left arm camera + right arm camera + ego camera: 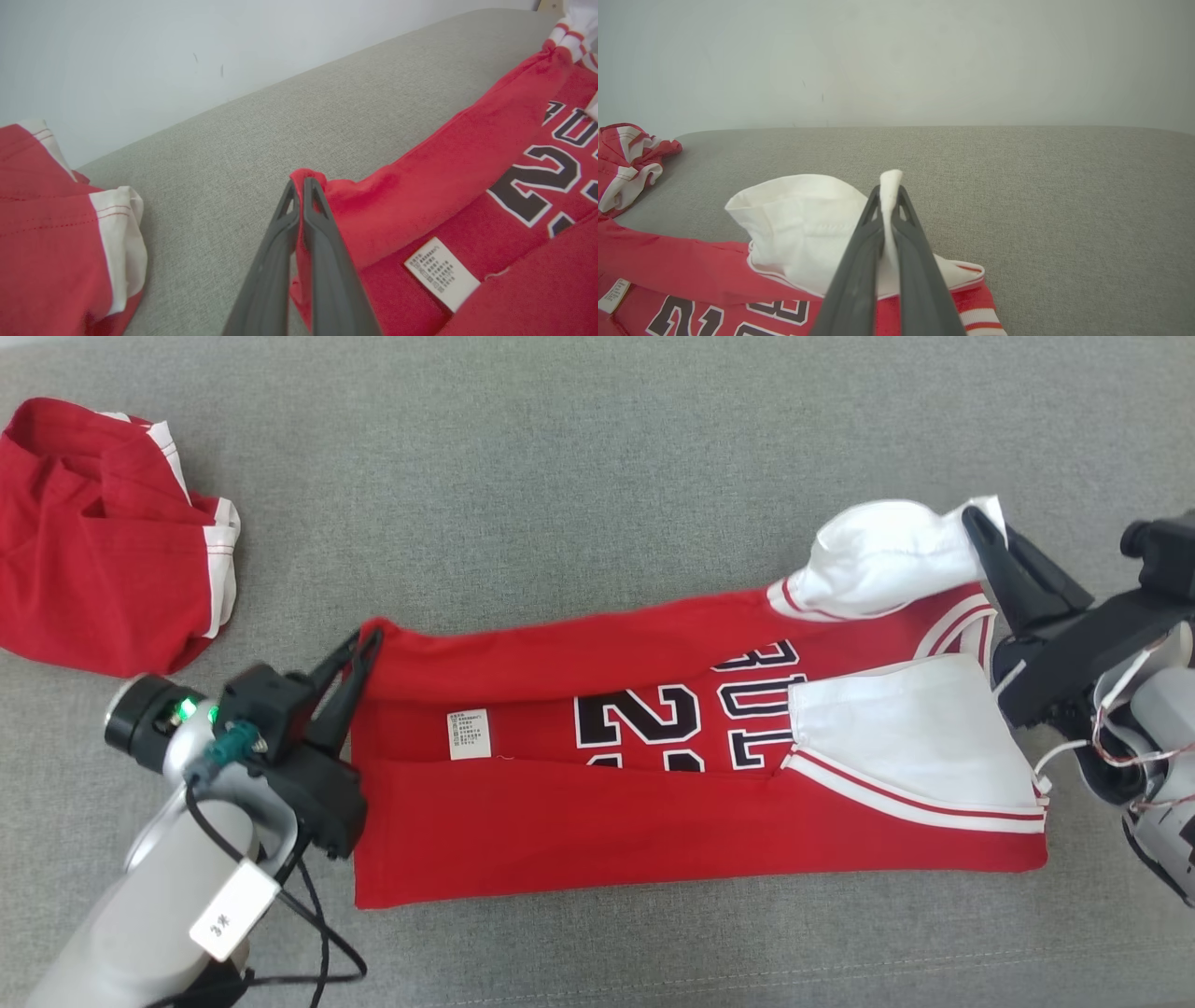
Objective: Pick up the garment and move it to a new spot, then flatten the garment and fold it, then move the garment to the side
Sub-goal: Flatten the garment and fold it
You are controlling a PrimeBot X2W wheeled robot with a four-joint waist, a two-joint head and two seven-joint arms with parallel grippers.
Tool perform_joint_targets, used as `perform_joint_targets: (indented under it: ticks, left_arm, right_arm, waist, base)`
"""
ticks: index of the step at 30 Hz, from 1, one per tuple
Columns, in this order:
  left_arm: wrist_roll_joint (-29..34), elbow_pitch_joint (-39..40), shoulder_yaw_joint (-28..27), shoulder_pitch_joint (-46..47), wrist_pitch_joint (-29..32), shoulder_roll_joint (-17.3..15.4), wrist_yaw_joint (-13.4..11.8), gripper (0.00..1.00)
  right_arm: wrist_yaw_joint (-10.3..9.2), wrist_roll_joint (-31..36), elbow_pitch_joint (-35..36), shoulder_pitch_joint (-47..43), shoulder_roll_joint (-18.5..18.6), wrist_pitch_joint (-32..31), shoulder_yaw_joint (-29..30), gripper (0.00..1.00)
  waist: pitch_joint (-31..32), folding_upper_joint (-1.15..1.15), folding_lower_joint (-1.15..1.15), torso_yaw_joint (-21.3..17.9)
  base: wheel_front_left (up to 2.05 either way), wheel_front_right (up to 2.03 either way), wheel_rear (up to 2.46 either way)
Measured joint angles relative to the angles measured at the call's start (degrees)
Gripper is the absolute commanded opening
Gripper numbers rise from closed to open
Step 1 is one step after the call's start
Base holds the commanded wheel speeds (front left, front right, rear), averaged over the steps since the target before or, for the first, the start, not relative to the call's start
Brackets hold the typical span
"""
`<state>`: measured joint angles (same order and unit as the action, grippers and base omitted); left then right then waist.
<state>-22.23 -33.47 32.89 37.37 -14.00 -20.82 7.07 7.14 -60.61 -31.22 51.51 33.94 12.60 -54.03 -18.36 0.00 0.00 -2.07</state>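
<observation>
Apprentice: Jersey (653, 803), where is it lying?

Tutor: It is spread on the grey cushion (560, 476), stretched between the two pairs of fingers. The near long side is already folded over the middle; the far side is only partly folded.

Apprentice: And the grippers?

Tutor: The left gripper (301, 184) has its fingers pressed together on the red hem corner, which sticks out just past the tips. The right gripper (889, 189) is clamped the same way on the edge of a white sleeve (878, 555). A small tongue of white cloth stands above its tips.

Apprentice: How to do this fold well?

Tutor: I judge that the far edge must come over the printed numbers. Raise both ends equally, hold the edge lightly tight between the fingers, and carry it toward the near fold. Release only when the cloth rests flat. If one side goes faster, the fold will be crooked.

Apprentice: And the material?

Tutor: The red cloth looks soft and a little fuzzy, and I think it will sag easily. The white sleeve beside the right fingers is puffed into a round pocket, so it may bunch. A small rectangular label (469, 735) lies near the left fingers. The cushion has a coarse weave. Another red garment (93, 541) lies crumpled, well apart from the left fingers.
</observation>
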Motion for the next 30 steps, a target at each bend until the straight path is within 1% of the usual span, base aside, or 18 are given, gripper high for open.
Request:
perform_joint_targets:
  ticks: [2, 9, 20, 30]
  left_arm:
    - [1.05, 0.29, 0.55, -0.80, -0.24, -0.38, 0.01, 0.00]
    - [1.70, 2.13, 0.65, -3.70, -0.31, -0.68, 0.01, 0.00]
    - [0.74, 4.26, -1.35, -7.90, -0.31, -0.30, 0.01, 0.00]
    - [0.53, 4.23, -2.60, -8.59, -0.31, 0.01, 0.05, 0.00]
  right_arm:
    - [0.00, -0.07, 0.00, -0.79, 0.15, 0.33, -0.23, 0.00]
    - [0.00, -1.01, 0.33, -3.53, 0.19, 1.12, -1.11, 0.00]
    - [0.00, -2.69, 1.30, -7.32, 0.60, 1.62, -2.21, 0.00]
    - [0.00, -3.65, 1.86, -9.22, 0.74, 1.62, -5.32, 0.00]
  waist:
    - [0.15, 0.00, 0.00, -0.02]
    - [1.13, 0.00, 0.00, -0.13]
    - [2.90, 0.00, 0.00, -0.17]
    - [3.60, 0.00, 0.00, -0.33]
  base:
    - [0.00, 0.00, 0.00]
    - [0.00, 0.00, 0.00]
    - [0.00, 0.00, 0.00]
    - [0.00, 0.00, 0.00]
